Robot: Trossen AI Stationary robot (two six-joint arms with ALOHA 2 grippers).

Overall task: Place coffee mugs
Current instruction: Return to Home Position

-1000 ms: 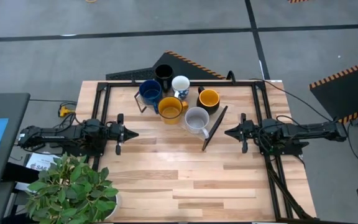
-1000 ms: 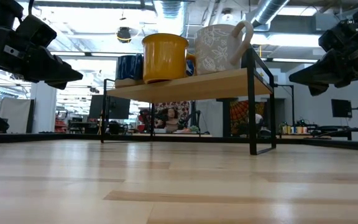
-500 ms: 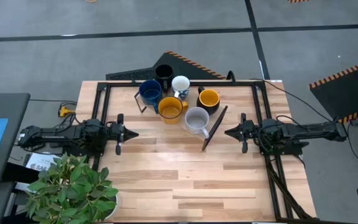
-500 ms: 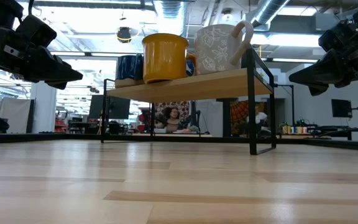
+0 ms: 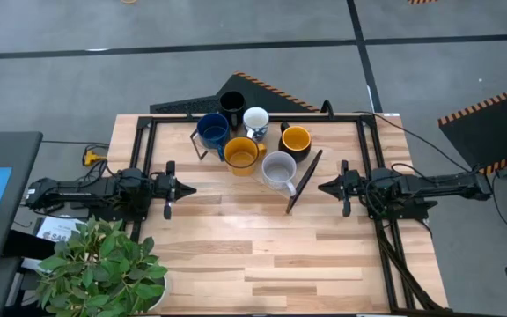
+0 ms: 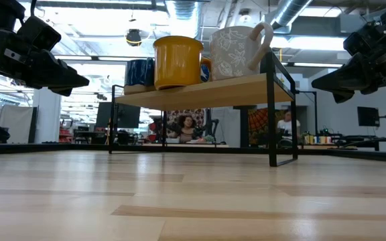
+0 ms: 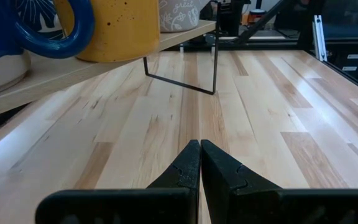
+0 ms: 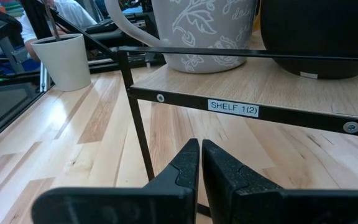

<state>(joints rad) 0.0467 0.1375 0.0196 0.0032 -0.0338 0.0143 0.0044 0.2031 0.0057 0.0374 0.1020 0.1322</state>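
Observation:
Six mugs stand upright on their bases on a low wooden shelf (image 5: 302,180) with a black wire frame, at the table's far middle: black (image 5: 231,102), dark blue (image 5: 213,129), white (image 5: 255,120), yellow-orange (image 5: 241,153), a second one (image 5: 296,138) that is yellow-orange inside, and light grey (image 5: 278,167). My left gripper (image 5: 190,188) hovers shut to the shelf's left, above the table (image 7: 200,146). My right gripper (image 5: 322,187) hovers shut to the shelf's right (image 8: 200,144). In the low view the yellow-orange mug (image 6: 177,61) and the grey mug (image 6: 236,50) show on the shelf.
A potted plant (image 5: 104,264) stands at the table's near left corner; its white pot (image 8: 64,59) shows in the right wrist view. Black frame rails (image 5: 144,150) run along the table's sides and far edge. Bare wood (image 5: 271,255) lies in front of the shelf.

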